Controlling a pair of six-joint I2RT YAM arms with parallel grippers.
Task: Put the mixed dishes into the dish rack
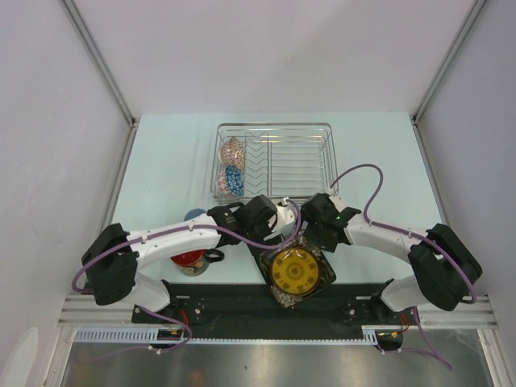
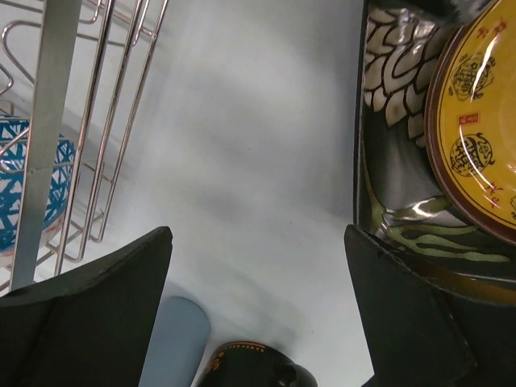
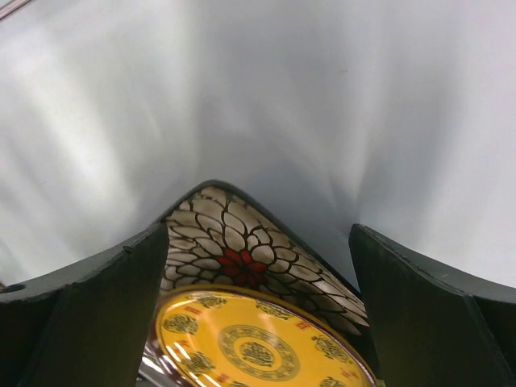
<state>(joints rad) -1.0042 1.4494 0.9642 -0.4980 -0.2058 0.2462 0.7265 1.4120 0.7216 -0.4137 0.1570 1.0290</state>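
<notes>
The dark square plate with the yellow round plate on it lies at the table's near edge. My right gripper (image 1: pixel 306 235) is open with its fingers on either side of the plate's far corner (image 3: pixel 242 250); I cannot tell whether they touch it. My left gripper (image 1: pixel 282 231) is open and empty just left of the plate (image 2: pixel 399 121). The dish rack (image 1: pixel 322 161) holds the reddish-white bowl (image 1: pixel 233 151) and the blue-patterned bowl (image 1: pixel 232 182). The red-inside mug (image 1: pixel 192 260) and the light-blue cup (image 1: pixel 194 215) stand partly hidden under my left arm.
In the left wrist view the rack's wires (image 2: pixel 97 121) and the blue bowl (image 2: pixel 32 185) are at the left, and the cup (image 2: pixel 173 347) and mug (image 2: pixel 250 367) sit at the bottom edge. A black base rail (image 1: pixel 242 302) runs along the near edge.
</notes>
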